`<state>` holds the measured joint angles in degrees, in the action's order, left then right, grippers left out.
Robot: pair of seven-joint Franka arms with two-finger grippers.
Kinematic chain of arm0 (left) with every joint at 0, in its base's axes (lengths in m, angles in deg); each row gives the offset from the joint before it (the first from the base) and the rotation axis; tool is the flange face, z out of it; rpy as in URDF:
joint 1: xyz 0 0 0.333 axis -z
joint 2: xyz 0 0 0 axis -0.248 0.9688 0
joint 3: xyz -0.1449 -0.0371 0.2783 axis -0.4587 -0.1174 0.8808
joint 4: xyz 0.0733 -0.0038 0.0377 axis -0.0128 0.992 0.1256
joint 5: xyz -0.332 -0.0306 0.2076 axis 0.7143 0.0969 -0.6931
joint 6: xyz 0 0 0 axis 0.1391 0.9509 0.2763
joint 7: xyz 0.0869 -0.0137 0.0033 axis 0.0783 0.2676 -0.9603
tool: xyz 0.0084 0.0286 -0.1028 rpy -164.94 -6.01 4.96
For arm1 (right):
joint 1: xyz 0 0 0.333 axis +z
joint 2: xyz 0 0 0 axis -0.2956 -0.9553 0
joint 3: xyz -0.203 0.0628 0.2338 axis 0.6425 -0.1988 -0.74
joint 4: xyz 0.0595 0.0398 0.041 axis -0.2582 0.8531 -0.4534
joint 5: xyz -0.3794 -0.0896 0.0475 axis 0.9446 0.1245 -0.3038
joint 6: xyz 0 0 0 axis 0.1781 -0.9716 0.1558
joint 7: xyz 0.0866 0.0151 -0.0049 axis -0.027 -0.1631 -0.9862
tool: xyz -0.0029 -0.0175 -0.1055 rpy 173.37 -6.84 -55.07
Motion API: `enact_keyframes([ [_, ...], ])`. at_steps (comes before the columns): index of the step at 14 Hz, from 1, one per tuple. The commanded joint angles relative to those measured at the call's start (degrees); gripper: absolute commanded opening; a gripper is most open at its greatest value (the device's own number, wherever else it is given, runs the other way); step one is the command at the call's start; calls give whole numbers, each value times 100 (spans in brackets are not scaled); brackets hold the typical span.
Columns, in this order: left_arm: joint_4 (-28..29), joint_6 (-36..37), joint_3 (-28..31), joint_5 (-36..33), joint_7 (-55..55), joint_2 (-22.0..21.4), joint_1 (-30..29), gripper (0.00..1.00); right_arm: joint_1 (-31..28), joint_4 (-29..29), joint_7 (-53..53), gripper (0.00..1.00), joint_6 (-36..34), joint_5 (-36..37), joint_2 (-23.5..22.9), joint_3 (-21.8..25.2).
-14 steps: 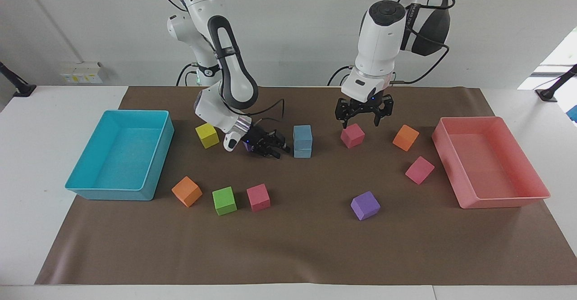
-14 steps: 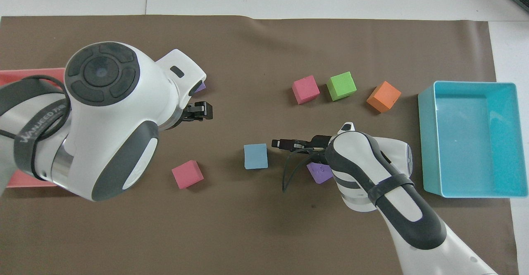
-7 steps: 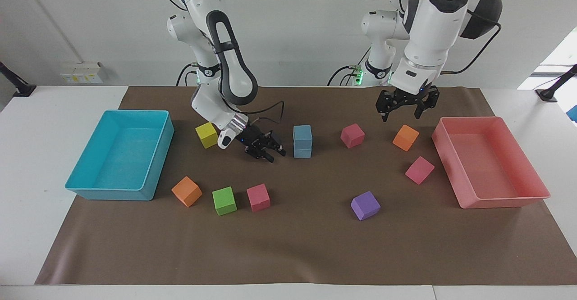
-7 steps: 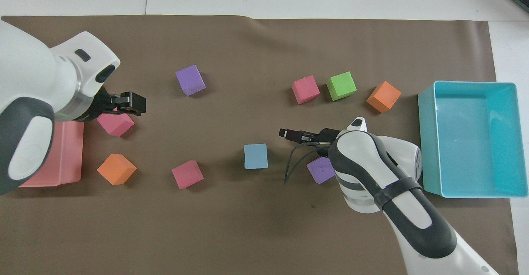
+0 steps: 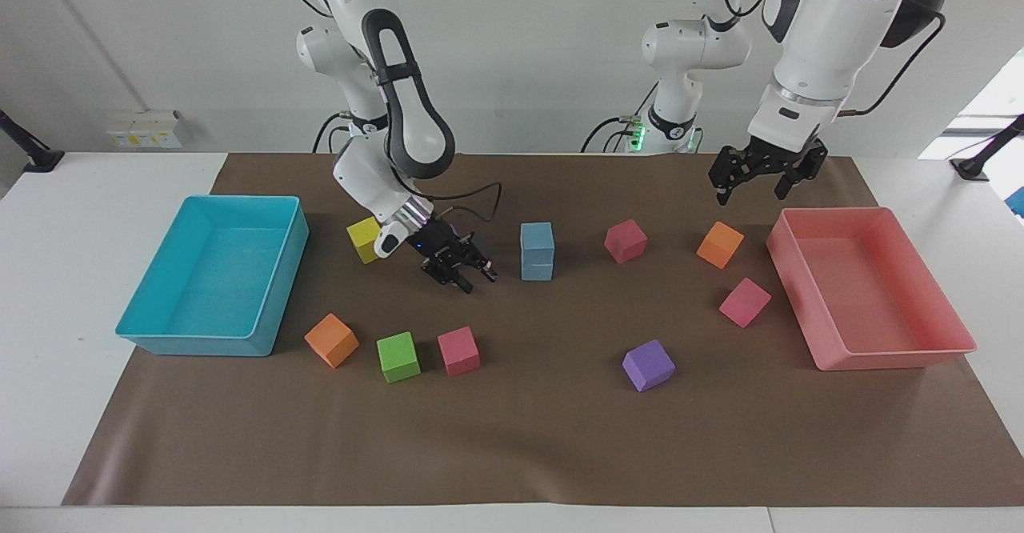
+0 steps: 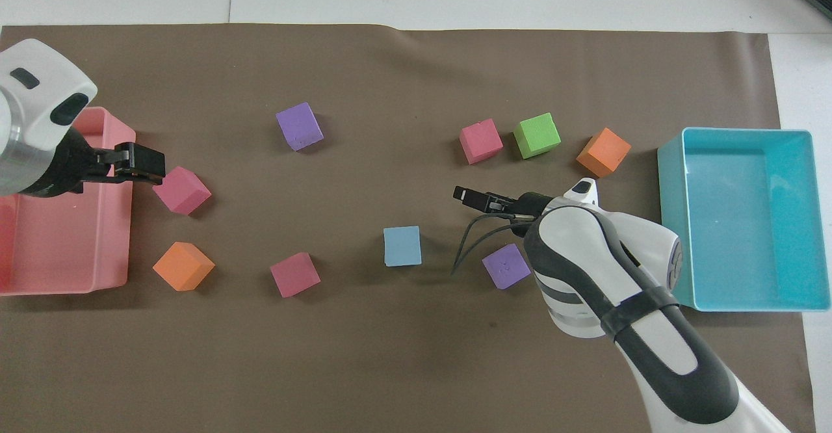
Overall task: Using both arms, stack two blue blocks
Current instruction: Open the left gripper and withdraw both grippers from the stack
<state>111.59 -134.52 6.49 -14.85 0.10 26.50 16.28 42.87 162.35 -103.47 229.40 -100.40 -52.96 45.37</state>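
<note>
Both arms are pulling back from the middle of the table compared with a moment ago: the left gripper (image 5: 758, 184), formerly over the pink cube (image 5: 626, 240) beside the stack, is now hanging high over the brown mat (image 5: 560, 437) near the pink tray (image 5: 896, 353), at the left arm's end of the table, and its fingers are standing apart with nothing between them. The right gripper (image 5: 462, 270) is drawing away from the stack as well, tilting low over the mat between the yellow cube (image 5: 364, 238) and the blue blocks (image 5: 537, 251); its fingers are apart and holding nothing. Those two blue blocks are sitting one squarely on the other, upright, in the middle of the mat, clear of both grippers; from overhead they are showing as a single blue square (image 6: 402, 246). A purple cube (image 6: 506, 266) is lying just beside the right arm's wrist, on the side nearer the robots. Farther from the robots, an orange cube (image 5: 331, 339), a green cube (image 5: 398, 356) and a second pink cube (image 5: 458, 350) are forming a loose row toward the turquoise tray (image 5: 160, 341). Another purple cube (image 5: 648, 364) is resting alone, farther from the robots than the stack.
</note>
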Motion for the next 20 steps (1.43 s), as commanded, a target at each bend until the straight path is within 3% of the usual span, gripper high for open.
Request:
enact_keyframes([
  [1,-32,236,-8,93,93,-175,-78,100,-333,-152,794,77,-126,1357,59,-17],
  [7,-32,535,1,67,93,-193,-78,100,-1221,-898,2728,77,-1785,4786,313,10],
  [12,-190,606,-25,14,137,-184,-87,100,-1837,-1978,3469,77,-3498,7002,472,10],
  [14,-234,597,28,23,137,-184,-87,100,-1952,-2629,3540,77,-4332,7540,437,10],
  [17,-234,597,28,23,129,-184,-87,100,-2136,-3332,3933,79,-5248,7744,445,53],
  [20,-234,606,28,23,128,-184,-87,100,-2172,-3685,4566,85,-5715,8042,472,115],
])
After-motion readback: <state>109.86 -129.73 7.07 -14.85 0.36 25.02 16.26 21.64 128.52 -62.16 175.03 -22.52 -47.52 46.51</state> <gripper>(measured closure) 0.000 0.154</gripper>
